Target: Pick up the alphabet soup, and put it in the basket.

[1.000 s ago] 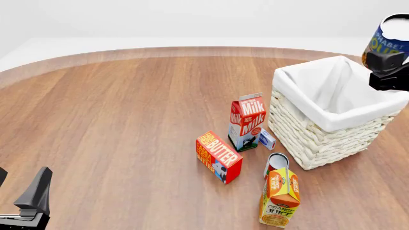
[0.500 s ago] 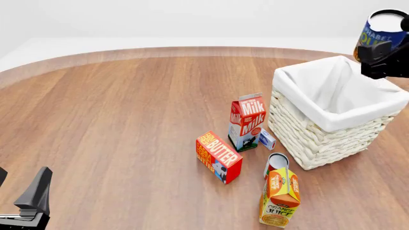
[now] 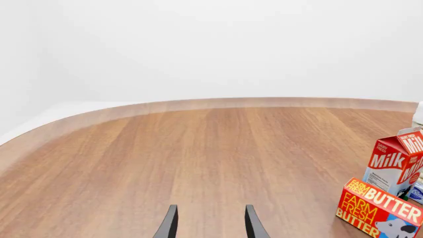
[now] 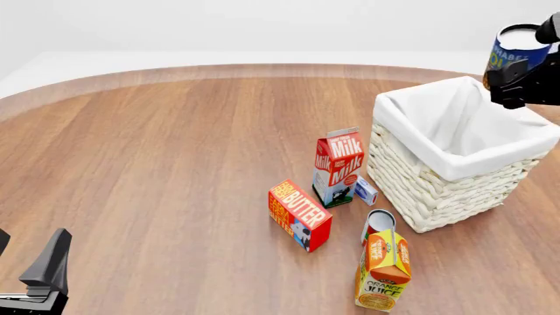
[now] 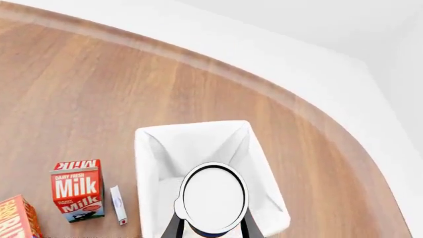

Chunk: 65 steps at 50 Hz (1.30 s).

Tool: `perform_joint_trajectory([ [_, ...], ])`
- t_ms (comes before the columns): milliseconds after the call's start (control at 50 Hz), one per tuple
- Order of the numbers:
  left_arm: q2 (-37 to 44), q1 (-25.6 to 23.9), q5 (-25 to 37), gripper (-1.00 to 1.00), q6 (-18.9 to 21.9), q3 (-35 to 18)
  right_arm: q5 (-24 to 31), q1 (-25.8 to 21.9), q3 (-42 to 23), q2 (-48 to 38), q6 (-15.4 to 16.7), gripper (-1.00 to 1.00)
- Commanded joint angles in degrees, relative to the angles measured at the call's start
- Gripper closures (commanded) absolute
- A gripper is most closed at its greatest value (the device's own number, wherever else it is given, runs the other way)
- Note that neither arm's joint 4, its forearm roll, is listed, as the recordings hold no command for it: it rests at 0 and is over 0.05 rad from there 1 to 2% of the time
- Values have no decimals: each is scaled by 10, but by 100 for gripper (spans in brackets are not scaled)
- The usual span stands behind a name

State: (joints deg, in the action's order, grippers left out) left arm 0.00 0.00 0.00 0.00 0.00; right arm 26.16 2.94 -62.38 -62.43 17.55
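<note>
The alphabet soup (image 4: 515, 51), a blue-labelled can with a pale top, hangs in my right gripper (image 4: 523, 84), which is shut on it. It is in the air over the far right corner of the basket (image 4: 411, 139), well above the rim. In the right wrist view the can's pale top (image 5: 213, 198) sits between the fingers, with the white-lined basket (image 5: 142, 173) right below it. My left gripper (image 4: 26, 259) is open and empty low at the near left of the table. It also shows open in the left wrist view (image 3: 210, 225).
A milk carton (image 4: 337, 167), a small white box (image 4: 366, 191), a butter box (image 4: 300, 214), a small reddish can (image 4: 378, 223) and an orange juice carton (image 4: 383, 269) stand just left of and in front of the basket.
My right gripper has carried the can a little leftward and farther away, from beyond the basket's right side to over its far right corner. The left arm has not moved.
</note>
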Motion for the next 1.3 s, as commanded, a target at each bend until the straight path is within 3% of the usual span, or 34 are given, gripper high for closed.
perform_joint_trajectory([
  [20,0,0,0,-100,0,0,8,15,-17,-25,-6,100],
  [600,0,0,0,-100,0,0,40,25,-81,-111,-6,100],
  [1040,0,0,0,-100,0,0,89,20,-156,-168,14,100],
  [1300,0,0,0,-100,0,0,107,22,-169,-200,22,100],
])
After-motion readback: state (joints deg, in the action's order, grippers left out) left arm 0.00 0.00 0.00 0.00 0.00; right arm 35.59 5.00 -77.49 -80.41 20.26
